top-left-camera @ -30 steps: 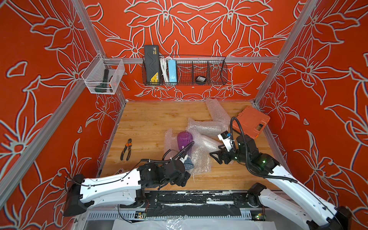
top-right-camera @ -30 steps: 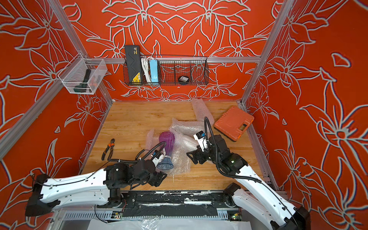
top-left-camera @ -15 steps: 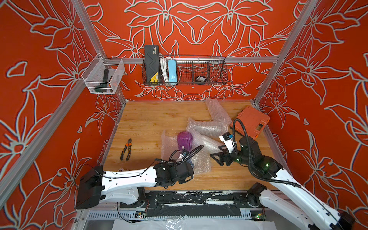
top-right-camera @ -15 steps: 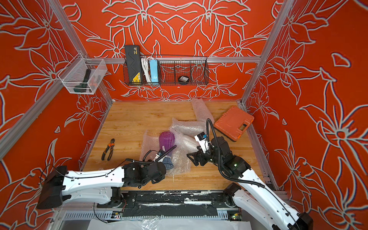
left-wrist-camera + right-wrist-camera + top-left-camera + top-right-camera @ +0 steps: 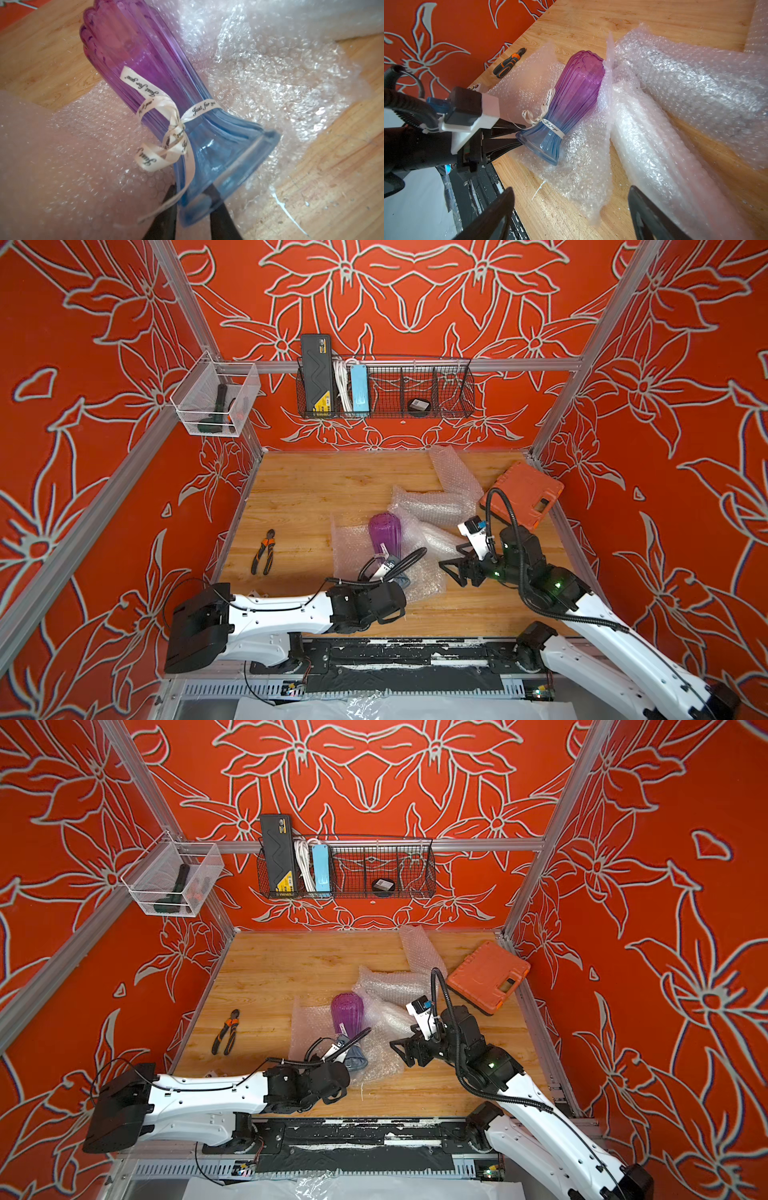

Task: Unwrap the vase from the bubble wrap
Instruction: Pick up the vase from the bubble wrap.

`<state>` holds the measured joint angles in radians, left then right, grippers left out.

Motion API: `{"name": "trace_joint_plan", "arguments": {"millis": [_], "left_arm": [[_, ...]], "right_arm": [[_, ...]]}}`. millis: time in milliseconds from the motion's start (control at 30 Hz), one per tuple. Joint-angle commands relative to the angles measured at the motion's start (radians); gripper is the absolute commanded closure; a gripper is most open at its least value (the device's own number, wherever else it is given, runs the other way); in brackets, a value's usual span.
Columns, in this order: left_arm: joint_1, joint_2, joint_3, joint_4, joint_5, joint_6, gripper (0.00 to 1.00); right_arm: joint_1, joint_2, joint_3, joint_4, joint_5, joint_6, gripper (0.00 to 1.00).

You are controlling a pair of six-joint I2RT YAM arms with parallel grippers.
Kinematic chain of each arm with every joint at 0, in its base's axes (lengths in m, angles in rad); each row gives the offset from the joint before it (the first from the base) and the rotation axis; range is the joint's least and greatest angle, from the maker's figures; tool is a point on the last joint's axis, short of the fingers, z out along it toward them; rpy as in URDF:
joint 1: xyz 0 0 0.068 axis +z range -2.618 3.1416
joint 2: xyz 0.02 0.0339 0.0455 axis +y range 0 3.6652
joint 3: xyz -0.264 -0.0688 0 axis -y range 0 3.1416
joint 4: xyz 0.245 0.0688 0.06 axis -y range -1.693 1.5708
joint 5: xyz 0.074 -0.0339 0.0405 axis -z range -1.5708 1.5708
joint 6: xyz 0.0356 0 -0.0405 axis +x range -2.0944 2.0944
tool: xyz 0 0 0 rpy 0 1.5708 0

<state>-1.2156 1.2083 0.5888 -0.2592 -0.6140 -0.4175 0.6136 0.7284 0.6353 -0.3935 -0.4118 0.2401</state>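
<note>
L gripper (image 5: pixel 192 194) narrow, pinching vase (image 5: pixel 158 83) by its blue rim; vase lies bare on opened wrap (image 5: pixel 581 166) ahead of it. R gripper (image 5: pixel 571 190) wide, empty, above wrap edge. Step prob: taking vase off wrap. Next needs a clean lift w/o dragging wrap

- Purple fading to blue on the ribbed vase (image 5: pixel 571 108); cream ribbon (image 5: pixel 172 124) with black script.
- Clear, pimpled bubble wrap (image 5: pixel 685 93).
- Pale wood-grain desk (image 5: pixel 324 489).
- Orange-red walls (image 5: pixel 415 302) with white flower outlines.
- Orange case (image 5: pixel 519 493); black-and-orange pliers (image 5: pixel 262 551).
</note>
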Motion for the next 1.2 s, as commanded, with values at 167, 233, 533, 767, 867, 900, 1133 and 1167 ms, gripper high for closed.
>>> {"name": "trace_joint_plan", "arguments": {"millis": [167,233,533,767,867,900,1133,1167], "left_arm": [[0.002,-0.040,-0.026,0.060,-0.031,0.004,0.97],[0.002,-0.049,-0.023,0.057,-0.024,-0.001,0.97],[0.002,-0.113,0.035,-0.009,0.006,-0.010,1.00],[0.001,-0.166,0.152,-0.170,0.071,-0.087,1.00],[0.003,-0.172,0.226,-0.240,0.088,-0.110,1.00],[0.002,-0.169,0.252,-0.263,0.093,-0.113,1.00],[0.017,-0.108,0.370,-0.341,0.143,-0.140,1.00],[0.022,-0.100,0.381,-0.346,0.153,-0.146,1.00]], "right_arm": [[0.003,-0.035,-0.031,-0.004,0.014,-0.022,0.13],[0.002,-0.040,-0.033,-0.004,0.018,-0.022,0.14],[0.003,-0.058,-0.039,-0.010,0.026,-0.028,0.13],[0.003,-0.073,-0.028,-0.013,0.015,-0.058,0.13],[0.003,-0.084,-0.036,0.017,-0.013,-0.077,0.14],[0.003,-0.088,-0.037,0.033,-0.033,-0.083,0.13],[0.003,-0.071,-0.031,0.108,-0.152,-0.089,0.12],[0.003,-0.053,-0.028,0.107,-0.153,-0.085,0.11]]}}
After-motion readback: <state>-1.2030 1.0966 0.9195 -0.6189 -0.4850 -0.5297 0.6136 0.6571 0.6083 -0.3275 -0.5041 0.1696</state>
